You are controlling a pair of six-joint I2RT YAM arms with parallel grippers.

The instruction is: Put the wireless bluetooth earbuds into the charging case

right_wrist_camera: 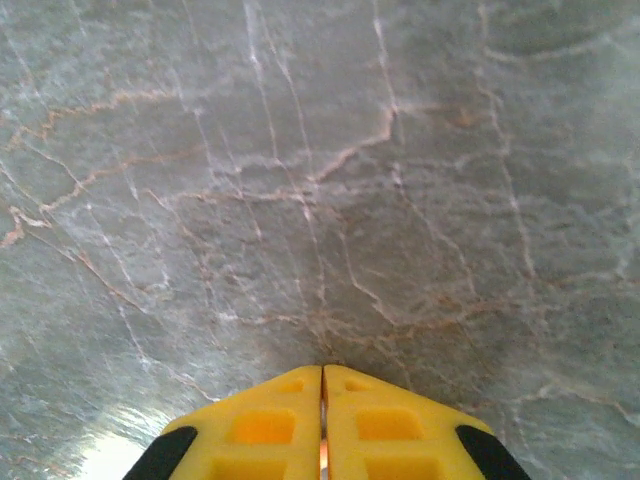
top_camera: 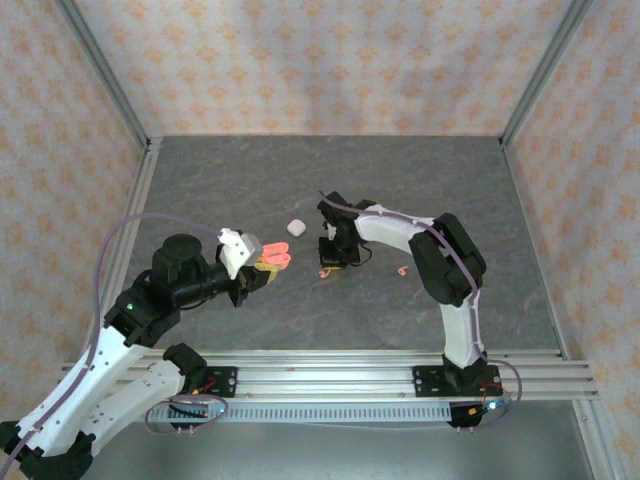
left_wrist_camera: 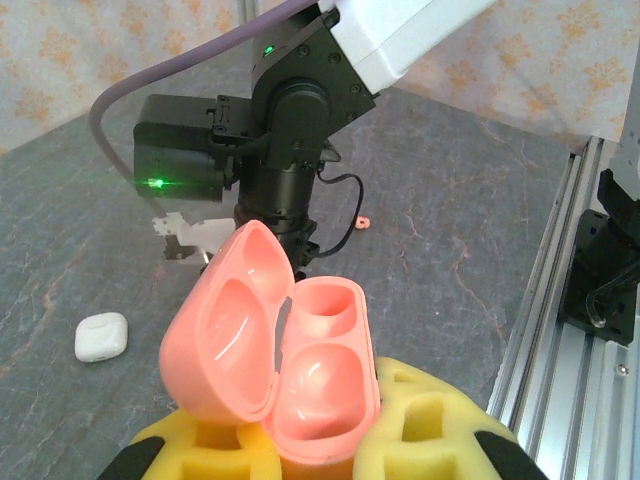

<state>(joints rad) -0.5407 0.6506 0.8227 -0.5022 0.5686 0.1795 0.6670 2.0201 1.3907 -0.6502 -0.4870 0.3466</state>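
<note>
1. Left pincer (left_wrist_camera: 300,445): clamped on the coral-pink charging case (left_wrist_camera: 300,360). In my left wrist view the yellow fingers (left_wrist_camera: 420,420) grip the base of the case from both sides. The case is held clear of the table (top_camera: 230,190), lid hinged open to the left, with both inner wells exposed and vacant.

2. Right pincer (right_wrist_camera: 322,400): clenched. In my right wrist view the two yellow fingers meet along a hairline seam, pointing down at bare marbled tabletop. I cannot tell whether anything is pinched in that seam.

3. Earbuds: in the top view I see one coral-pink earbud (top_camera: 323,271) lying on the table just beside the right pincer, on its near side. A second coral-pink earbud (top_camera: 402,269) lies on the table further right, under the right arm (top_camera: 440,260).

4. White case (top_camera: 296,227): closed, resting on the table just left of the right pincer, beyond the held case
</note>
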